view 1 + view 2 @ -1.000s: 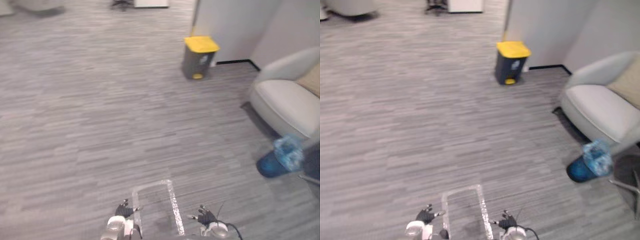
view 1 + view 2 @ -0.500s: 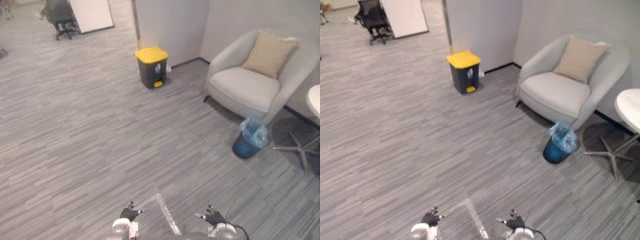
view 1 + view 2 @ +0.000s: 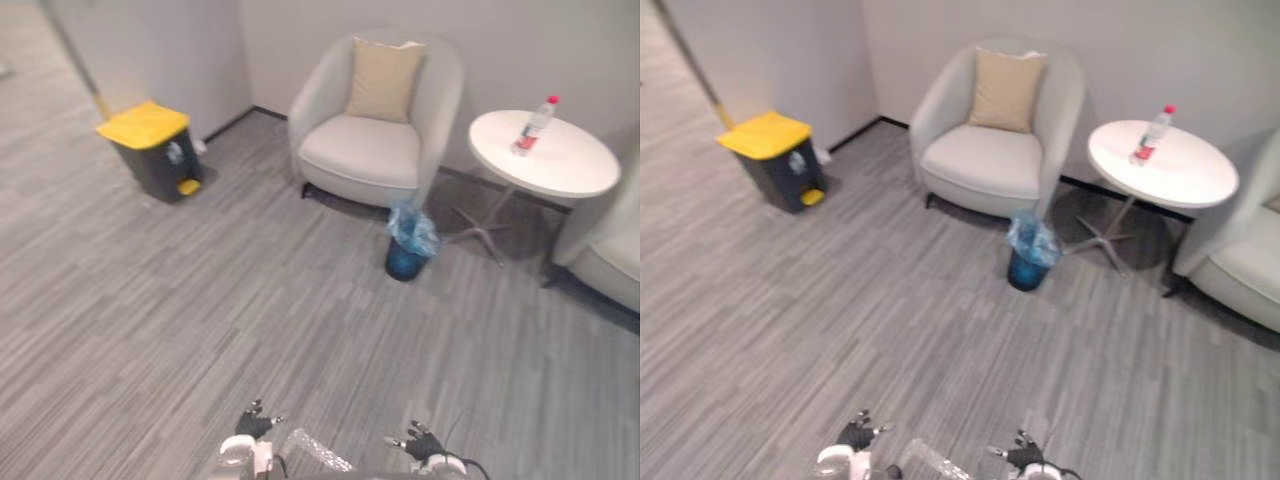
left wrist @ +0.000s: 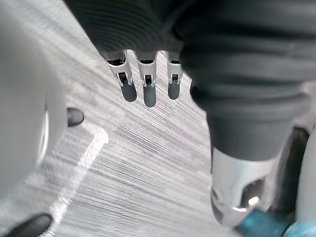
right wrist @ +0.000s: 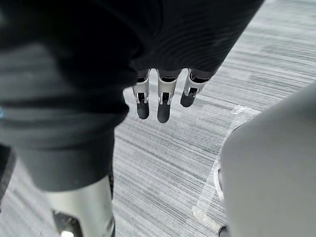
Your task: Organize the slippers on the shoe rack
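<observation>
Both hands hang low at the bottom edge of the eye views, over grey striped carpet. My left hand [image 3: 253,421] is open, its fingers [image 4: 149,94] straight and pointing down at the floor with nothing in them. My right hand [image 3: 416,441] is open too; its fingers [image 5: 163,106] are straight and hold nothing. A strip of clear tape [image 3: 318,452] on the floor lies between the two hands.
A grey bin with a yellow lid [image 3: 150,148] stands by the wall at left. A light armchair with a beige cushion [image 3: 372,150] is ahead, a blue basket with a plastic bag [image 3: 407,248] before it. A round white table [image 3: 560,165] with a bottle [image 3: 535,122] and a second armchair [image 3: 612,262] stand at right.
The camera has swung to the right: the bin slid to the left of the picture, and the table and second armchair came into view. Both hands stay low and open.
</observation>
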{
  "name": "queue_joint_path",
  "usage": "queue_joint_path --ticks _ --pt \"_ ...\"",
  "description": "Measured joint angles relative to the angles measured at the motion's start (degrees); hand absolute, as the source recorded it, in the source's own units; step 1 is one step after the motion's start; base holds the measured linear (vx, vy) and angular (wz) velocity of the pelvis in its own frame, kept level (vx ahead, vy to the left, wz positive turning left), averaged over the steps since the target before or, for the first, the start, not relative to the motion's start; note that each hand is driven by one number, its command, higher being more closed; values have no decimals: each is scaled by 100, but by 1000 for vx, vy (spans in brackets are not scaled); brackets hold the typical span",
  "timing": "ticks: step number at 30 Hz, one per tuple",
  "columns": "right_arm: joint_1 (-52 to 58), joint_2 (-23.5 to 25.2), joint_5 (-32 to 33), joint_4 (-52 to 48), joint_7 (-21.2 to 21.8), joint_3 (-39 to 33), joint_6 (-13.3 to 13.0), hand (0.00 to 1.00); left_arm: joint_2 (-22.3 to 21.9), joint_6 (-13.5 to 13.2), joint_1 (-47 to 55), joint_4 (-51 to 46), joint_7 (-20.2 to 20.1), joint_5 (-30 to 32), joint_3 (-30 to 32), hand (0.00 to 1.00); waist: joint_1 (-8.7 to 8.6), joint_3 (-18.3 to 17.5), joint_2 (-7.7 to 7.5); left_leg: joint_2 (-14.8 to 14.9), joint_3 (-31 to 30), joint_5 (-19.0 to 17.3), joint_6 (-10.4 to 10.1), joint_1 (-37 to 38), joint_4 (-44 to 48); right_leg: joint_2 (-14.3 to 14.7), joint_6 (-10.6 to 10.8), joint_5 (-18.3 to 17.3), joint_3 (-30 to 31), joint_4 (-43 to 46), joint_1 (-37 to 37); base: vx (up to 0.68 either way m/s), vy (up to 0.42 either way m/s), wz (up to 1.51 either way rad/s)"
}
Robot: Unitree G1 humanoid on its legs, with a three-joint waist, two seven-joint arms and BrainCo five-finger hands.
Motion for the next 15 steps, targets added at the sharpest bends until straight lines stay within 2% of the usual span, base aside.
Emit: queue_joint_path --ticks 2,3,4,5,6,7,8,9,11,13,14,15 --pt "-56 -120 -5 -5 4 8 -4 0 27 9 -27 128 55 0 4 0 10 31 223 150 184 -60 101 351 -183 125 -94 -218 -860 85 -212 303 127 -102" --pt "-72 -192 -6 -23 3 10 -8 0 28 15 -30 204 80 0 5 0 15 -8 377 263 274 -60 101 447 -307 317 -242 -292 -1386 49 -526 223 74 -95" --pt "-93 -246 -5 -56 2 9 -22 0 30 23 -53 221 79 2 4 0 8 10 497 359 314 -60 101 504 -362 539 -382 -242 -1757 -227 -746 178 44 -87" --pt "-88 -260 -3 -63 2 9 -38 0 39 29 -80 233 75 3 6 0 2 22 516 372 368 -61 100 538 -369 706 -522 -65 -1919 -717 -819 262 27 -60" --pt "-28 -233 9 -64 -5 0 -59 0 63 43 -108 261 72 7 6 0 -25 -33 372 204 429 -73 84 553 -312 773 -690 923 -2090 -1694 -769 336 -2 -33" --pt "-54 -293 36 -77 1 -47 -72 0 -13 80 -135 324 78 9 5 0 -58 -24 469 183 338 -155 60 570 -123 803 -952 1350 -2162 -1841 -638 342 0 -21" --pt "-59 -316 17 -76 -5 -29 -74 0 -95 78 -182 322 44 23 6 0 -80 -8 498 184 350 -135 106 416 267 767 -1015 1398 -2103 -1934 -538 257 -8 -31" --pt "-59 -329 10 7 -5 -46 -62 0 -183 66 -160 312 28 27 8 0 21 15 497 110 266 -341 92 415 105 671 -1020 1397 -1931 -2068 -344 134 10 -35" --pt "-57 -342 0 13 -7 -67 -61 0 -240 83 -134 340 -2 69 3 0 -14 113 523 72 185 -338 45 672 -508 650 -1012 1388 -1896 -2219 63 233 -10 -32" --pt "-49 -364 -2 1 -5 -81 -65 0 -239 72 -113 312 -37 73 6 0 -40 156 603 219 157 177 -241 576 -413 725 -925 1190 -1988 -2133 245 180 -14 -17" --pt "-60 -352 4 -3 1 -105 -75 0 -236 73 -121 279 -52 73 37 0 -40 189 621 342 169 -44 -401 330 378 740 -921 900 -1991 -1975 268 48 -19 -16" --pt "-57 -337 25 -16 -1 -112 -92 0 -248 73 -159 142 -54 73 145 0 -31 249 504 374 194 -36 -416 71 1058 673 -897 797 -1882 -1877 268 29 -11 -31"
